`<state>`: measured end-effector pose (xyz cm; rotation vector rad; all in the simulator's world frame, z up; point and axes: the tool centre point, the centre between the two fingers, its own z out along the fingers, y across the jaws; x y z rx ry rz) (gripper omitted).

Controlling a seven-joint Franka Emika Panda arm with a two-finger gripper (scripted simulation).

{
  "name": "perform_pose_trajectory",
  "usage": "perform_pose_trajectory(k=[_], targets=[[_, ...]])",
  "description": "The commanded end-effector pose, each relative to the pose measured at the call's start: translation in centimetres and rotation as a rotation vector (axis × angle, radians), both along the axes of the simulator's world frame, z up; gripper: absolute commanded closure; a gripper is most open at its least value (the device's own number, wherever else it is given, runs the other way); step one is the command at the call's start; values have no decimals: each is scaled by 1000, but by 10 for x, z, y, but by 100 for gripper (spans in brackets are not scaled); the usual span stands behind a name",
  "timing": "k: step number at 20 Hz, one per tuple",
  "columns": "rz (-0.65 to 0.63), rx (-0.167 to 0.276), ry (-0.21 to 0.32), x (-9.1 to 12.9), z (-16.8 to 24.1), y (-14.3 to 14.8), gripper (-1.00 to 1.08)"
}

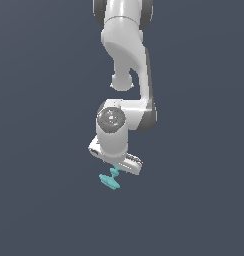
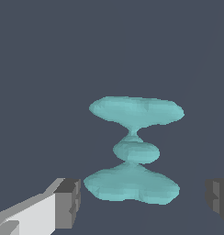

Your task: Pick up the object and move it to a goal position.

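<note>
The object [image 2: 136, 151] is a small teal spool-like piece, two flat elongated plates joined by a thin stem with a bulge halfway. In the exterior view the object [image 1: 110, 182] sits just below the white hand of the arm, slightly tilted. My gripper [image 2: 143, 202] is open, and its dark fingertips [image 2: 69, 202] stand on either side of the nearer plate. A small gap shows at one pad and a wider gap at the other, so neither touches it. In the exterior view the gripper [image 1: 114, 172] is mostly hidden behind the hand.
A plain dark grey-blue surface fills both views. The white arm [image 1: 126, 55] rises above the hand to the exterior view's upper edge. No other objects, containers or goal marker show.
</note>
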<state>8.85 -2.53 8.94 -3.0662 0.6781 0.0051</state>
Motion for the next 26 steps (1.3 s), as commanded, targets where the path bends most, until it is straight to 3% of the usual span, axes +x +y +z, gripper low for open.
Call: perform_pose_trajectory(k=[1, 11, 20, 26], targets=[[-35, -1, -2, 5, -5, -5, -92], [-62, -2, -2, 8, -13, -9, -92], [-66, -2, -3, 7, -55, -9, -92], [-66, -2, -3, 9, -59, -9, -92]])
